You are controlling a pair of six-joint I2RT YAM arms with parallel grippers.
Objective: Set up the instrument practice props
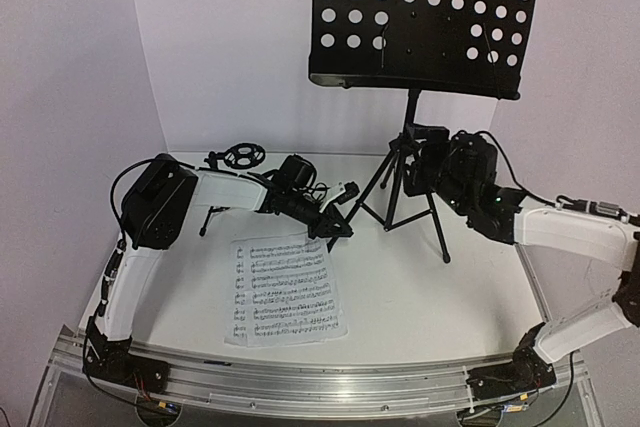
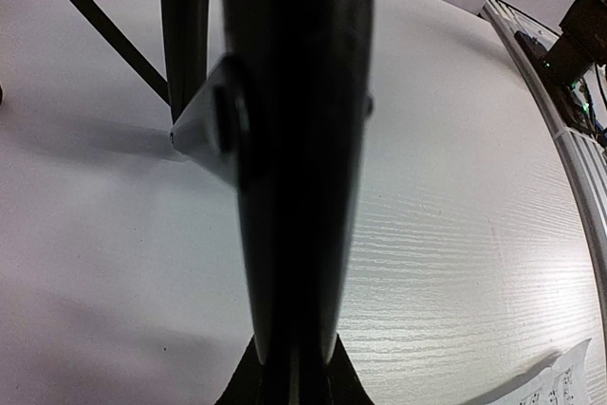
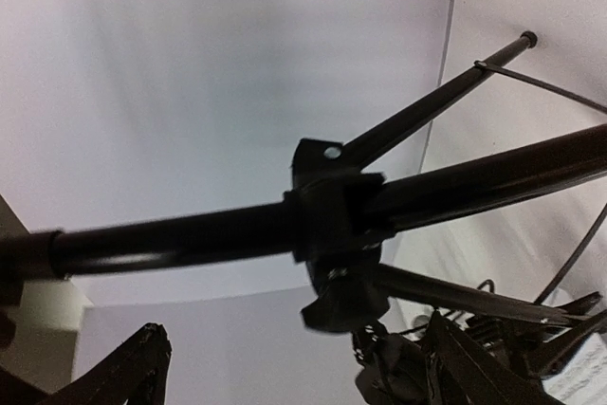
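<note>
Music stand [image 1: 420,17] upright at the rear of the worktop [image 1: 420,287]. Right gripper [image 1: 425,169] at its pole near the tripod hub, jaws apart. Left gripper [image 1: 335,225] by the stand's front-left leg; jaws closed on it. Sheet music [image 1: 285,289] lies flat, front-left of the stand.
</note>
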